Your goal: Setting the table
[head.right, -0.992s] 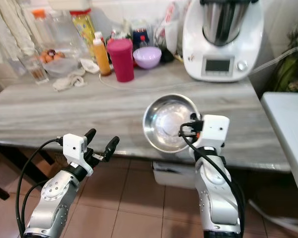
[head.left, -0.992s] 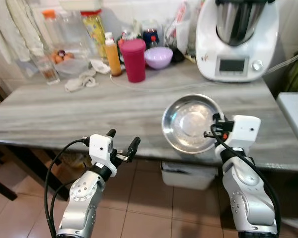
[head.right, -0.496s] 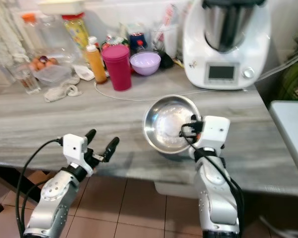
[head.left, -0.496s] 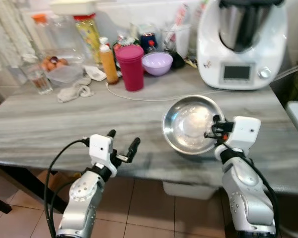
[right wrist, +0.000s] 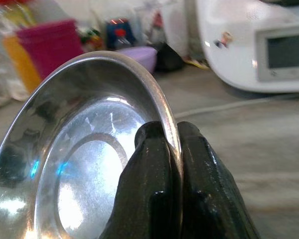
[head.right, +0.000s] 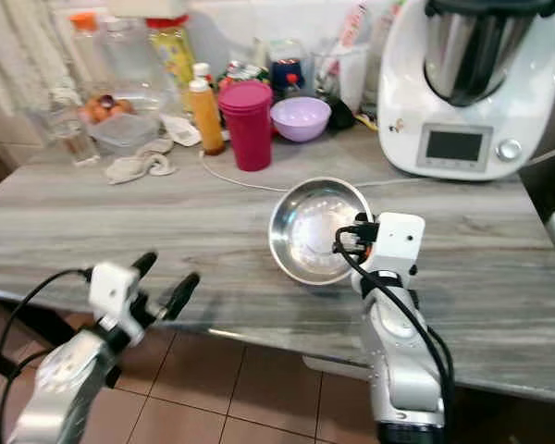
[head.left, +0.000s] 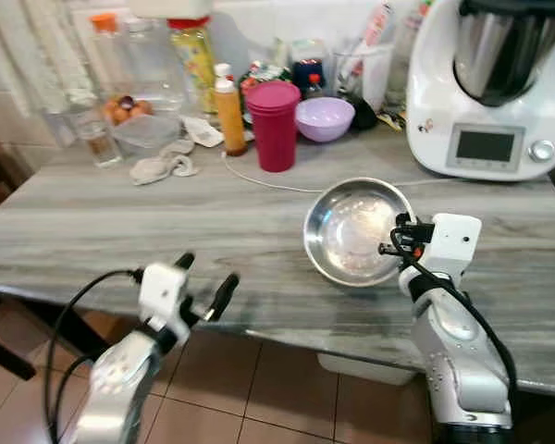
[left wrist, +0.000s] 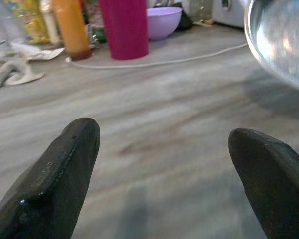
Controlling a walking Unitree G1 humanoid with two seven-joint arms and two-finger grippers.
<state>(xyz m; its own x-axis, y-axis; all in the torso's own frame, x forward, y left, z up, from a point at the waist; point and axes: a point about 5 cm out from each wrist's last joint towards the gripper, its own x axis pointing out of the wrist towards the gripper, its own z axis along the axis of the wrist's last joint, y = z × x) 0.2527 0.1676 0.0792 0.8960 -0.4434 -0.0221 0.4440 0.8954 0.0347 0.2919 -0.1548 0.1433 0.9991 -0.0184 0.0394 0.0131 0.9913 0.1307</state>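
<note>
Bowl (head.left: 353,231) stays pinched in right end effector (right wrist: 172,149); left end effector (head.left: 203,282), open, has dropped lower.

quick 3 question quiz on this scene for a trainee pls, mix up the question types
1. True or false: the right gripper grips the steel bowl by its rim.
2. Are the left gripper's jaws open or shut?
3. What stands nearest the red cup? A) orange bottle B) white kitchen machine C) glass

Key: 1 true. 2 open, holding nothing. 3 A.
</note>
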